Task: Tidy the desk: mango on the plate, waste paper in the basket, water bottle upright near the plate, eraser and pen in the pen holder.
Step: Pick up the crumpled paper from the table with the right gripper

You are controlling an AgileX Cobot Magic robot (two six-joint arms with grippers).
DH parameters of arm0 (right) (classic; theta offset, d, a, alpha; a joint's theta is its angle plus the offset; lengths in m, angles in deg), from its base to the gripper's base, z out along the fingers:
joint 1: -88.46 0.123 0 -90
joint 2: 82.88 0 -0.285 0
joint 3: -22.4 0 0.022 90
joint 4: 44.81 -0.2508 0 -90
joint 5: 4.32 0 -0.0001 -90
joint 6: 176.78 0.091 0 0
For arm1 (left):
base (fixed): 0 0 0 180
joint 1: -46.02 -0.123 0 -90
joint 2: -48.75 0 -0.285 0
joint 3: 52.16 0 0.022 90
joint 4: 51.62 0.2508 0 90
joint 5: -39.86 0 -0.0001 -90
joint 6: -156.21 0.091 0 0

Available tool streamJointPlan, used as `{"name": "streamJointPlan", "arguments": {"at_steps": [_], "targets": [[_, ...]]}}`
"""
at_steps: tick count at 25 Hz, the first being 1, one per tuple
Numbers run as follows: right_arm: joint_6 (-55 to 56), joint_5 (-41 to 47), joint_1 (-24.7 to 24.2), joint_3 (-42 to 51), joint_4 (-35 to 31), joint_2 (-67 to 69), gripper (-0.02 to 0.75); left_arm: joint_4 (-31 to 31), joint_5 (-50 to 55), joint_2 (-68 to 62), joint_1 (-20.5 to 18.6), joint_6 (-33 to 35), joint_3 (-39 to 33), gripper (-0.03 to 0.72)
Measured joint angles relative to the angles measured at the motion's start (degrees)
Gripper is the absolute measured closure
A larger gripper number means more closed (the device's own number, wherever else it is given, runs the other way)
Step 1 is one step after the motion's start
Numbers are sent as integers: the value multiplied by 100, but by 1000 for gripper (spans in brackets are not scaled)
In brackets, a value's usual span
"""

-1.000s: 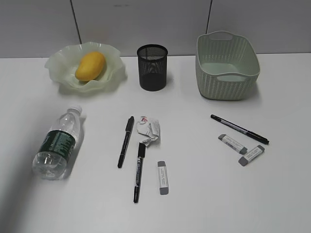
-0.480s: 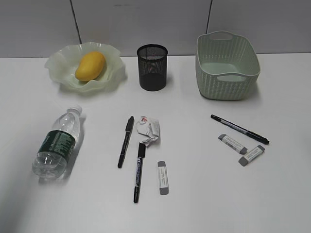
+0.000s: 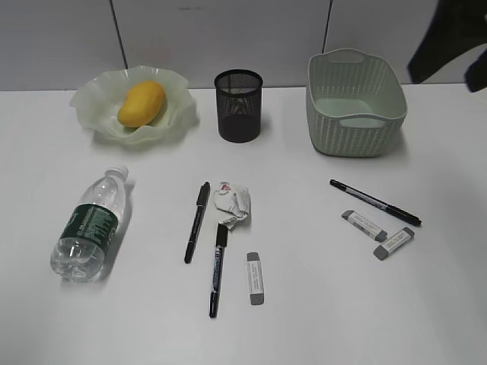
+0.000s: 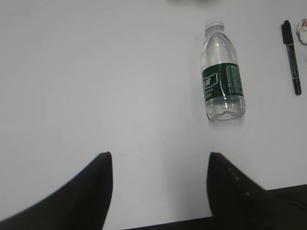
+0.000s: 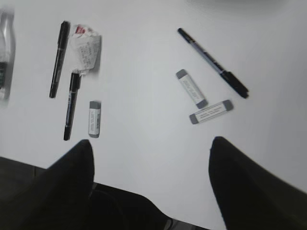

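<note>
The mango [image 3: 141, 103] lies on the plate [image 3: 91, 99] at the back left. The water bottle [image 3: 90, 224] lies on its side on the desk [image 3: 304, 319], and it also shows in the left wrist view [image 4: 222, 79]. The waste paper [image 3: 232, 205] sits mid-desk between two black pens [image 3: 196, 222] [image 3: 218, 268], with an eraser [image 3: 256, 278] beside them. A third pen [image 3: 374, 202] and two erasers [image 3: 364, 225] [image 3: 394, 243] lie to the right. My left gripper [image 4: 158, 158] is open and empty over bare desk. My right gripper [image 5: 151, 143] is open and empty, high above the erasers [image 5: 192, 88].
The black mesh pen holder [image 3: 238, 105] stands at the back centre and the green basket [image 3: 354, 103] at the back right. A dark part of my right arm [image 3: 449, 46] shows at the top right, above the basket.
A dark part of the right arm has come into the exterior view at the top right. The shadow at the desk's left front has faded. The objects have not moved.
</note>
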Motion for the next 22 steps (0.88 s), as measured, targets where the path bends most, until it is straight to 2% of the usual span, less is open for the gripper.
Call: {"name": "streamJointPlan", "arguments": {"at_steps": [6, 9, 15, 22], "targets": [[297, -65, 1200, -479, 220, 918, 153, -76, -73, 1392, 0, 0, -559, 214], [416, -65, 1647, -851, 284, 1345, 165, -193, -85, 1977, 0, 0, -793, 214], [491, -65, 2204, -1620, 291, 2192, 189, -284, -97, 2902, 0, 0, -1231, 214], [642, -78, 2544, -2156, 358, 2887, 213, -463, -127, 3487, 0, 0, -1677, 214]]}}
